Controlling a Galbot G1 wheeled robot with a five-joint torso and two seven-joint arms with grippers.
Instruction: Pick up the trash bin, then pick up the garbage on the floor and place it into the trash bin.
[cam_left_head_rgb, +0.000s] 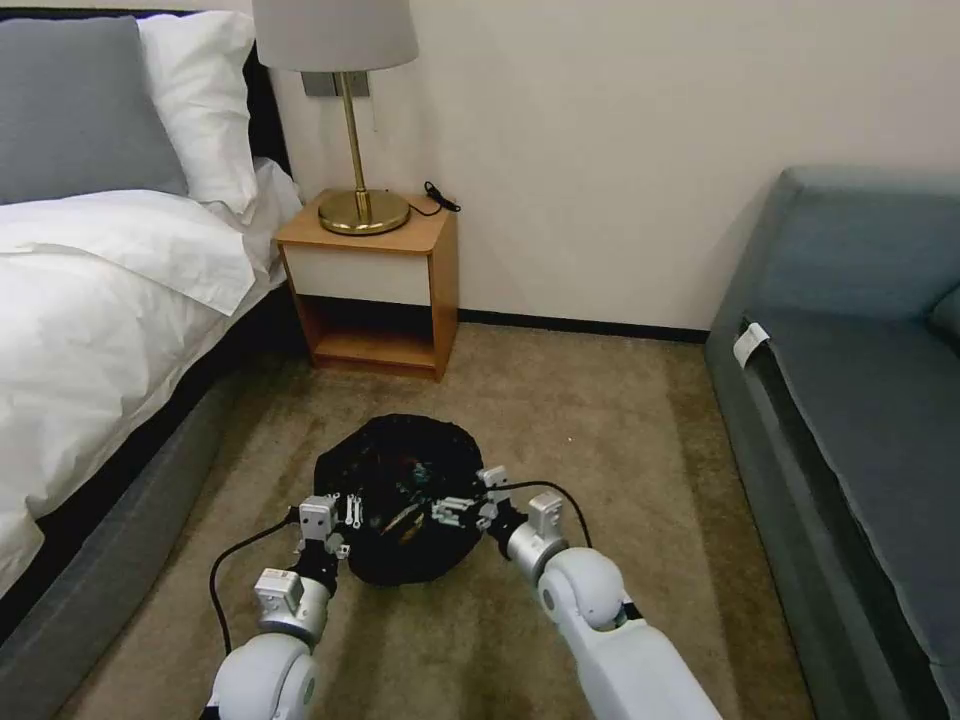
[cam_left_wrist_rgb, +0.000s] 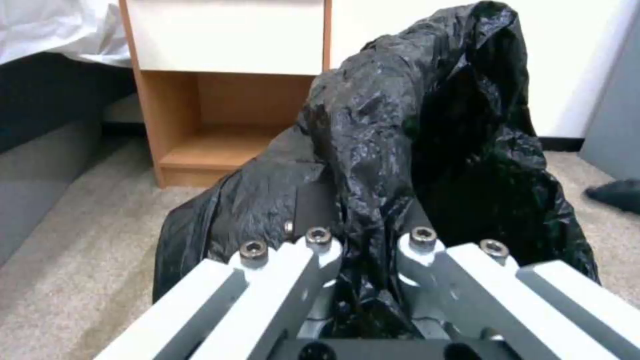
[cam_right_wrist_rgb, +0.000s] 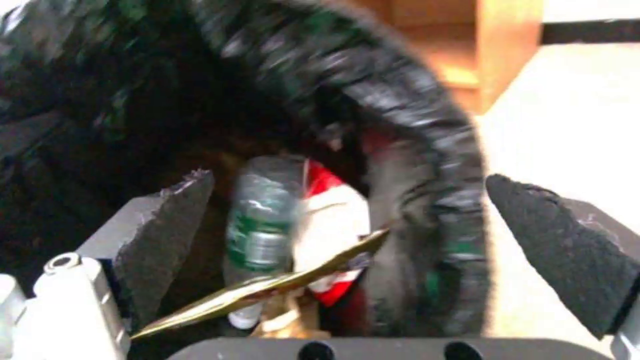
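A: So, from the head view, where are we?

B: The trash bin (cam_left_head_rgb: 405, 495) is held up by the left claw in front of the nightstand (cam_left_head_rgb: 375, 290). I'd judge the garbage step is nearly over; the carpet around the bin shows no litter. The left claw (cam_left_head_rgb: 335, 520) is at the bin's near-left rim, the right claw (cam_left_head_rgb: 465, 505) over its near-right rim, both forearms reaching forward and down.

A: And the left wrist view?

B: The left claw (cam_left_wrist_rgb: 363, 280) is closed on a fold of the black bag (cam_left_wrist_rgb: 413, 130), which rises between it and the nightstand (cam_left_wrist_rgb: 227, 90).

A: The right wrist view?

B: The right claw (cam_right_wrist_rgb: 347, 240) is spread wide and holds nothing, one pad inside the bin's rim and one outside. Below lie a bottle (cam_right_wrist_rgb: 257, 225), a red-and-white packet (cam_right_wrist_rgb: 333, 215) and a yellow wrapper (cam_right_wrist_rgb: 267, 290), all inside the bin.

A: Next?

B: Probably drawing the right arm clear without snagging the bag.
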